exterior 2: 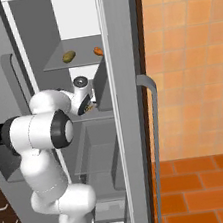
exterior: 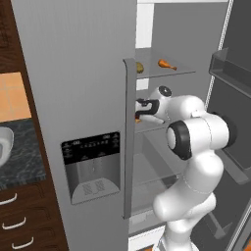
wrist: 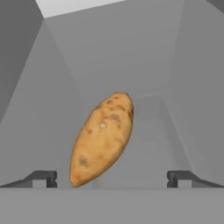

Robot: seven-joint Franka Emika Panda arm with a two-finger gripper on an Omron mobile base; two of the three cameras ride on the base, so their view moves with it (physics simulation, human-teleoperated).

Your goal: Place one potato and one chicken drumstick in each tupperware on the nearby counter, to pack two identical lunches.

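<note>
A: Reaching into the open fridge (exterior: 78,98), the arm is seen with the gripper (wrist: 111,178) levelled at a shelf. Which item is being addressed?

B: A potato (wrist: 102,139) is framed in the hand view, lying tilted on the grey shelf floor, squarely between the two finger tips (wrist: 41,178). The fingers are held fully apart; no contact with the potato is seen.

A: Step in hand?

B: The first pick is judged to be under way: approach to grasp, nothing yet lifted. On the upper shelf (exterior: 164,72) a second potato (exterior: 139,67) and a chicken drumstick (exterior: 166,64) are noted, near each other but apart. An orange-brown scrap just beside the wrist in the left base view is the potato being reached for.

A: Where are the containers?

B: One tupperware (exterior: 4,144) is partly seen at the left edge, on the dark counter (exterior: 22,157) beside the fridge. Its contents cannot be made out.

A: Next move?

B: A short advance is called for so the potato sits deeper between the fingers, then a closing across its narrow width. After that, a withdrawal clear of the door edge (exterior: 128,137) is likely needed before any swing toward the counter.
</note>
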